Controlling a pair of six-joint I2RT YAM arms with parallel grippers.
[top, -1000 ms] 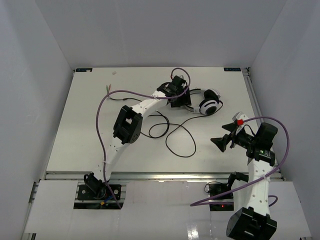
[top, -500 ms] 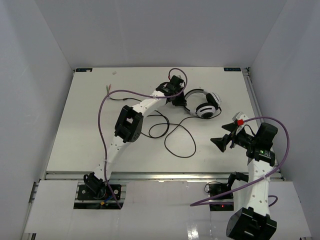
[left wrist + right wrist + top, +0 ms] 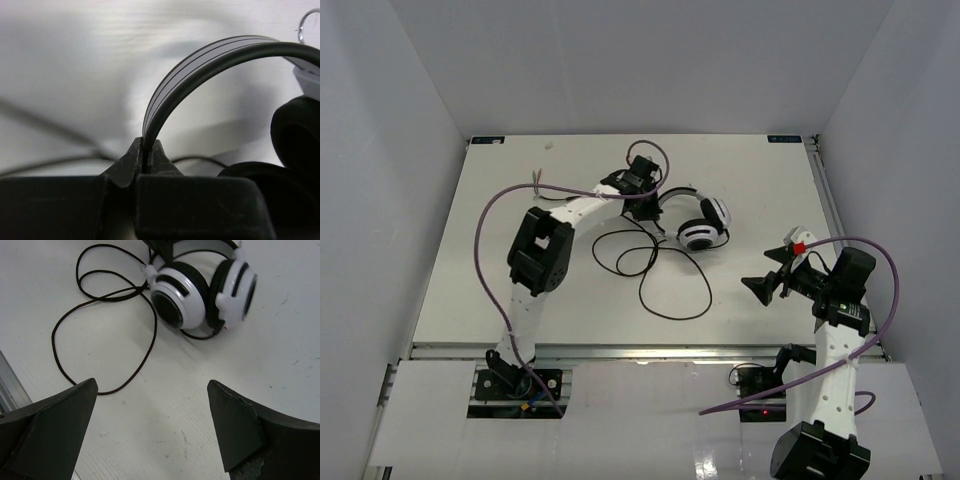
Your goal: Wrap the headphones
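The headphones [image 3: 200,59] run off the left wrist view's right edge, their cable [image 3: 50,125] blurred.

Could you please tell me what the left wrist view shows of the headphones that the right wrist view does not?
Only the left wrist view shows, up close, the left tool shut on the headband, which is pinched edge-on between its fingers. Only the right wrist view shows the cable lying in loose loops on the table, the white outer faces of both earcups, and the right tool open and holding nothing. Both show the headphones, their black ear pads and some stretch of cable.
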